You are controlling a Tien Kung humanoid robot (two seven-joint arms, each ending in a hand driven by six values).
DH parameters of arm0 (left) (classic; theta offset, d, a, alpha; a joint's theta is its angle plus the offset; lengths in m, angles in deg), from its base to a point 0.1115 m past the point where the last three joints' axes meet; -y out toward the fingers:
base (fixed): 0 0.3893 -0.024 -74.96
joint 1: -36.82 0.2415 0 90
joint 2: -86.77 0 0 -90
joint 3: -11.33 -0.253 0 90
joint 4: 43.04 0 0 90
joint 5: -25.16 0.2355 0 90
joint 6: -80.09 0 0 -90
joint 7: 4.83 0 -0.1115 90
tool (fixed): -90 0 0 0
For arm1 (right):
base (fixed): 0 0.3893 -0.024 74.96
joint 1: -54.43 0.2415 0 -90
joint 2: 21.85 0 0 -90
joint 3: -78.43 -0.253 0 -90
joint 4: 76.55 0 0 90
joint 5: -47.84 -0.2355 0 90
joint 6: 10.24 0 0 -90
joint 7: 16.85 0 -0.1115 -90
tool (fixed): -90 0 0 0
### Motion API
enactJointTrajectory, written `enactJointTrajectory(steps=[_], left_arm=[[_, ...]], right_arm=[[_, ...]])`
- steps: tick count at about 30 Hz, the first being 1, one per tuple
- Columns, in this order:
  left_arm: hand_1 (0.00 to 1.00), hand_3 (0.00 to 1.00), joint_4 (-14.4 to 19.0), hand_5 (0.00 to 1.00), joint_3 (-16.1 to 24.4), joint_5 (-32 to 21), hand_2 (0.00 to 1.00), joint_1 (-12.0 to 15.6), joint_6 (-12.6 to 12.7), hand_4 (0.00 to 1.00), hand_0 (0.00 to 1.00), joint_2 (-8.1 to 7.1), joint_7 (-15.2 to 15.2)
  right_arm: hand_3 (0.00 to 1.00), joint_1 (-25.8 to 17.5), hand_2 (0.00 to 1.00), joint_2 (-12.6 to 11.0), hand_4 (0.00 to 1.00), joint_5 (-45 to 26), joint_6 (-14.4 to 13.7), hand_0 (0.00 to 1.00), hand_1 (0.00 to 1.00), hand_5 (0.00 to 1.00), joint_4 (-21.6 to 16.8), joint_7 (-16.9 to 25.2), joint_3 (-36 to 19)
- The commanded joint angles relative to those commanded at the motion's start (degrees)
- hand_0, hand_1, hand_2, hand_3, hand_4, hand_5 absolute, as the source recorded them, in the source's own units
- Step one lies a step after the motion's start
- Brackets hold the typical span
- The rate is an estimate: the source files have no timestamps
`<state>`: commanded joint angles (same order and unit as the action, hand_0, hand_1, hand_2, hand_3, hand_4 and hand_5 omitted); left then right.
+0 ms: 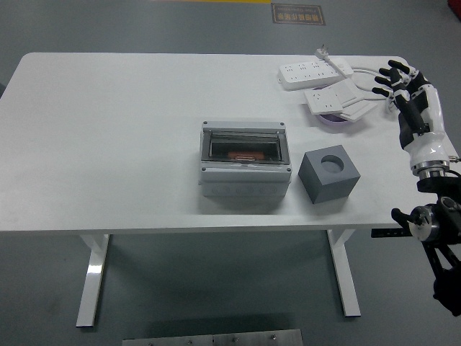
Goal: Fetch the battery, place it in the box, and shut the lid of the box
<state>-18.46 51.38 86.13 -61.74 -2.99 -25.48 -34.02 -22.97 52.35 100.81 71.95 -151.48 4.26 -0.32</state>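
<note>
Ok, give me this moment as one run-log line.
right hand: open, empty, over far right table edge | box: lid shut, orange item inside | grey block: right of box | left arm: not in view

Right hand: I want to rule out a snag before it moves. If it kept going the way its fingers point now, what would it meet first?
The right hand points up-left, toward the table's far right corner. First in line looks like the white power strips and their cable, though its height above them is unclear.

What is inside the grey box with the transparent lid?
Through the closed lid of the box, an orange object shows, probably the battery. The dark lid hides the rest of the inside.
</note>
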Motion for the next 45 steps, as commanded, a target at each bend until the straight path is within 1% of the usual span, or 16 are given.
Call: enactJointTrajectory(steps=[2, 3, 8, 9, 14, 15, 20, 26, 27, 33, 38, 45], left_arm=[[0.698, 0.541, -0.03, 0.002, -0.07, -0.05, 0.573, 0.31, 0.05, 0.5, 0.632, -0.31, 0.12], [0.698, 0.541, -0.05, 0.002, -0.1, -0.03, 0.573, 0.48, 0.07, 0.5, 0.632, -0.48, 0.19], [0.698, 0.541, -0.17, 0.002, -0.95, -1.19, 0.573, 1.33, 0.6, 0.5, 0.632, -0.95, 0.91], [0.698, 0.541, -0.19, 0.002, -1.18, -1.56, 0.573, 1.55, 0.76, 0.5, 0.632, -0.96, 1.05], [0.698, 0.541, -0.27, 0.002, -1.99, -2.86, 0.573, 2.12, 1.29, 0.5, 0.632, -0.9, 1.59], [0.698, 0.541, -0.3, 0.002, -2.24, -3.27, 0.573, 2.23, 1.43, 0.5, 0.632, -0.88, 1.78], [0.698, 0.541, -0.4, 0.002, -3.42, -5.46, 0.573, 3.1, 2.2, 0.5, 0.632, -0.55, 2.63], [0.698, 0.541, -0.44, 0.002, -4.65, -8.02, 0.573, 3.5, 2.86, 0.5, 0.632, -0.36, 3.23], [0.698, 0.541, -0.44, 0.002, -4.74, -8.22, 0.573, 3.52, 2.87, 0.5, 0.632, -0.32, 3.25], [0.698, 0.541, -0.44, 0.002, -4.95, -8.58, 0.573, 3.26, 2.73, 0.5, 0.632, -0.16, 3.4], [0.698, 0.541, -0.46, 0.002, -4.72, -8.12, 0.573, 3.07, 2.57, 0.5, 0.632, -0.42, 3.54], [0.698, 0.541, -0.44, 0.002, -4.59, -7.8, 0.573, 2.76, 2.24, 0.5, 0.632, -0.65, 3.76]], right_arm=[[0.758, 0.06, 0.695, -0.01, 0.609, 0.3, 0.1, 0.654, 0.677, 0.068, -0.6, -0.47, 0.38], [0.773, 0.07, 0.706, -0.04, 0.68, 0.45, 0.15, 0.71, 0.706, 0.064, -1.03, -0.74, 0.63], [0.773, 0.05, 0.706, -0.46, 0.68, 0.98, 0.51, 0.71, 0.706, 0.064, -3.53, -2.13, 1.43], [0.773, 0.07, 0.706, -0.57, 0.71, 1.09, 0.63, 0.714, 0.706, 0.081, -4.25, -2.53, 1.5], [0.773, 0.08, 0.706, -0.71, 0.71, 1.53, 1.18, 0.714, 0.706, 0.081, -6.14, -4.0, 1.34], [0.768, 0.06, 0.701, -0.75, 0.722, 1.64, 1.36, 0.733, 0.72, 0.107, -6.36, -4.33, 1.25], [0.768, -0.33, 0.701, -0.9, 0.722, 2.42, 2.09, 0.733, 0.72, 0.107, -7.1, -5.84, 0.15], [0.764, -0.93, 0.7, -0.37, 0.723, 3.11, 2.53, 0.74, 0.729, 0.113, -7.75, -7.05, -2.32], [0.752, -0.91, 0.707, -0.35, 0.73, 3.2, 2.56, 0.759, 0.735, 0.139, -7.8, -7.19, -2.48], [0.749, -0.43, 0.716, -0.32, 0.729, 3.91, 2.1, 0.77, 0.743, 0.147, -8.38, -8.03, -2.87], [0.749, -0.22, 0.716, -0.23, 0.729, 3.83, 1.06, 0.77, 0.743, 0.147, -8.35, -8.29, -2.75], [0.735, -0.58, 0.722, -0.52, 0.713, 3.6, 0.48, 0.772, 0.746, 0.157, -8.22, -8.73, -2.62]])
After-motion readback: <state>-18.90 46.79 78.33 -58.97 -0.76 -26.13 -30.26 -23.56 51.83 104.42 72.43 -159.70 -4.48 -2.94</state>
